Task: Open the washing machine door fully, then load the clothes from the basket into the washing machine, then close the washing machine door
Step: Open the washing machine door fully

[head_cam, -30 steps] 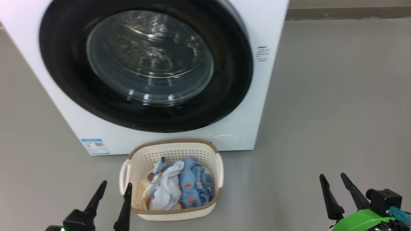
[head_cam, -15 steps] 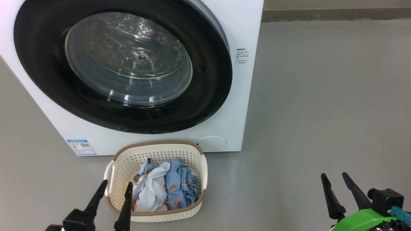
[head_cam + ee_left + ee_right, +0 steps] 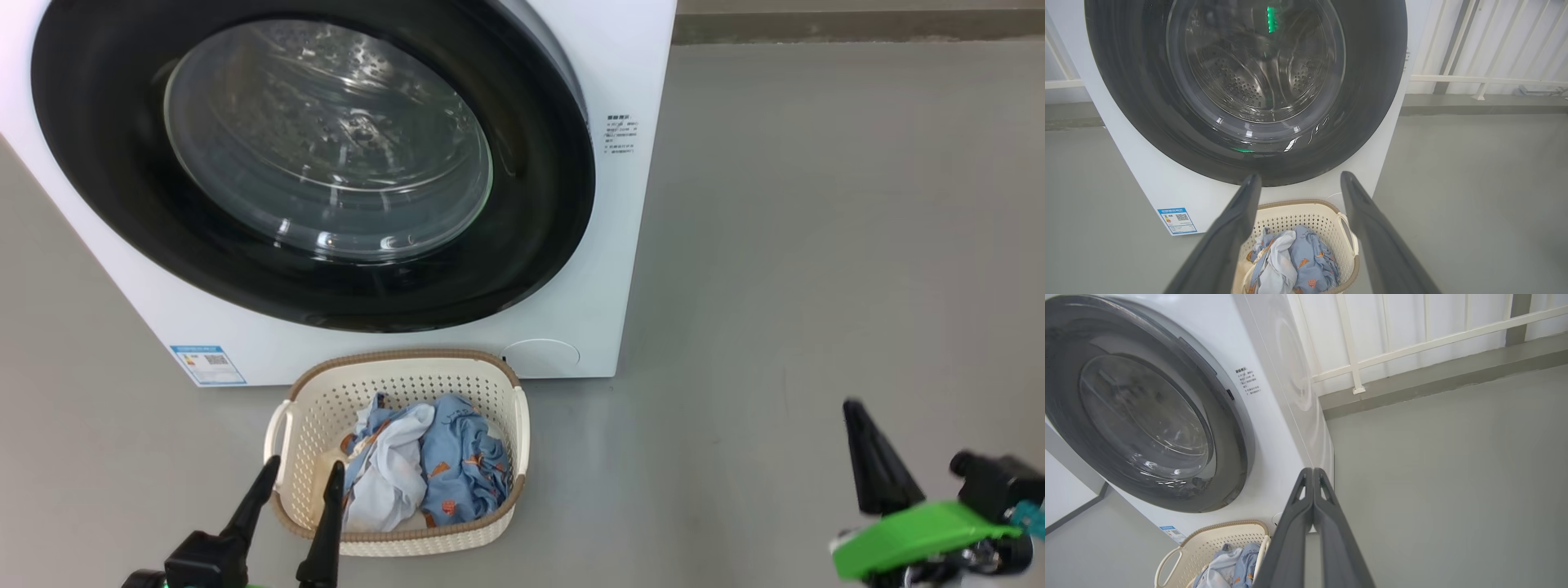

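Note:
The washing machine (image 3: 633, 245) stands white at the upper left, and the washing machine door (image 3: 539, 204), a black ring around clear glass, lies flat against its front. On the floor before it sits the basket (image 3: 408, 358), holding the clothes (image 3: 457, 461) in blue, white and cream. My left gripper (image 3: 302, 465) hovers open at the basket's near left corner, nothing between its fingers; in its wrist view the left gripper (image 3: 1300, 176) points at the door's lower rim. My right gripper (image 3: 878, 457) is shut and empty over bare floor at the lower right, and the right gripper (image 3: 1312, 470) shows its fingers pressed together.
Grey floor (image 3: 816, 245) stretches wide to the machine's right. A low kerb (image 3: 857, 28) runs along the back, with a white railing (image 3: 1412, 347) above it. A blue label sticker (image 3: 208, 365) and a round cap (image 3: 540, 357) mark the machine's lower front.
The right gripper's fingers have closed together and that arm has risen and tilted a little. The camera swung, shifting machine and basket leftwards in the picture. The left gripper stays open.

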